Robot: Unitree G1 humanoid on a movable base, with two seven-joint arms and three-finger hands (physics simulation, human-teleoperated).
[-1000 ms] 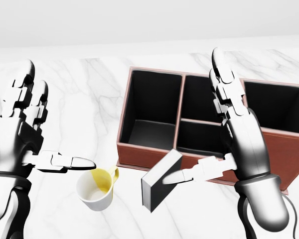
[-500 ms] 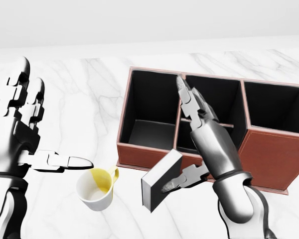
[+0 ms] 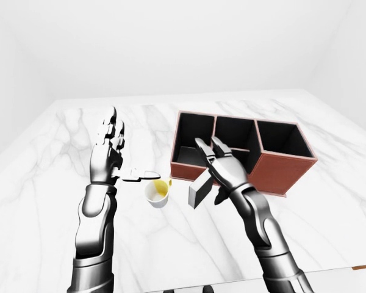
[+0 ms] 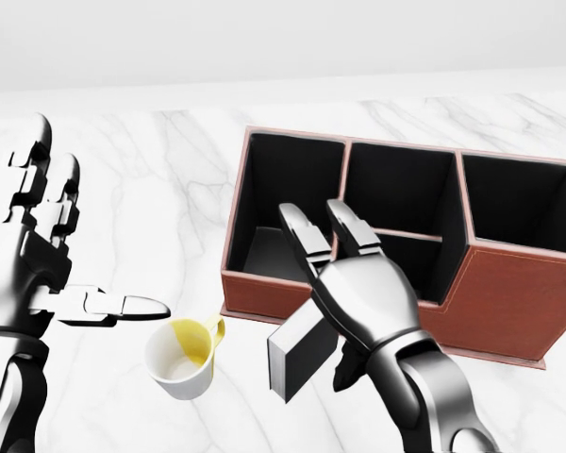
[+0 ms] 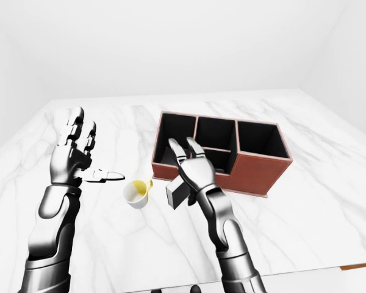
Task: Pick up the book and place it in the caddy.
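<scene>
A: My fingers (image 4: 307,241) on the R hand (image 4: 358,293) are spread, palm down, lying over the top of the thin dark-grey hardback book with pale page edges (image 4: 297,354). The thumb hangs at the book's right side in the head view. Can't tell if anything actually touches it; nothing's closed round it.

B: Which way does the book point?

A: It stands tilted on the white marble tabletop (image 4: 151,189). Long axis runs from bottom-left up to the right in the head view, upper end leaning at the low wall of the reddish-brown leather-look caddy with black lining (image 4: 509,293). Pale page edge faces left. Whether it really rests on the caddy wall, I can't tell; my hand covers that spot.

B: Any title, label?

A: No readable writing on the book or caddy.

B: What's in the caddy?

A: Four compartments show: one big at left, a middle one split in two, one big at right. As far as visible they're just black inside; my R hand hides part of the left and middle ones.

B: L hand?

A: L hand (image 4: 47,245) is up at the view's left, fingers spread straight, thumb pointing right, holding nothing. Just below the thumb tip sits a small white ceramic mug with yellow inside (image 4: 182,359), standing upright, mouth up.
</scene>
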